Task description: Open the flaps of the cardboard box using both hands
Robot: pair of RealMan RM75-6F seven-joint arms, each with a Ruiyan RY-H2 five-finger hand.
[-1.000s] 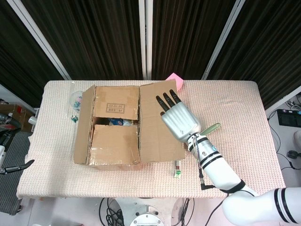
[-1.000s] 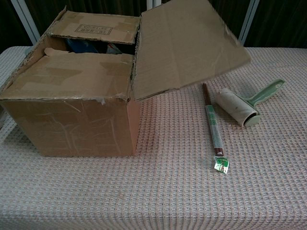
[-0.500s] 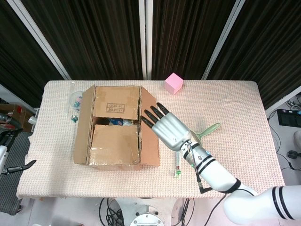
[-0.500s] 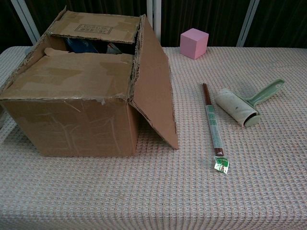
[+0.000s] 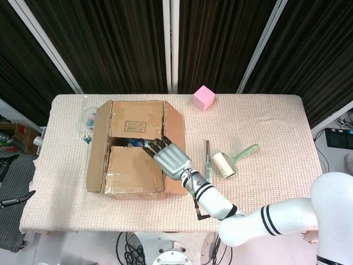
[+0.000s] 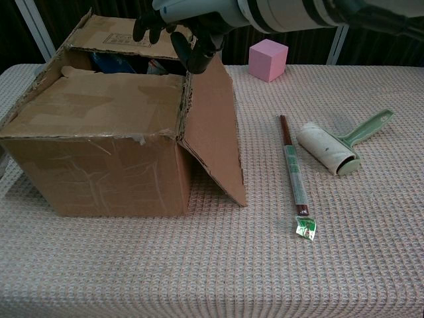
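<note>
The brown corrugated cardboard box (image 6: 99, 142) looks light and stiff (flaps creased); right robot hand (image 5: 171, 157), fingers spread and empty, should hook a free flap edge.

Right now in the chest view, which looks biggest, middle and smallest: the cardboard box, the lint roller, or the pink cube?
1. cardboard box, by far the biggest.
2. lint roller.
3. pink cube, smallest, though it sits farther from the camera, so that is less sure.

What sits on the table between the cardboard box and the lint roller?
A thin stick in a wrapper lies between the cardboard box and the lint roller, plain in both views.
</note>
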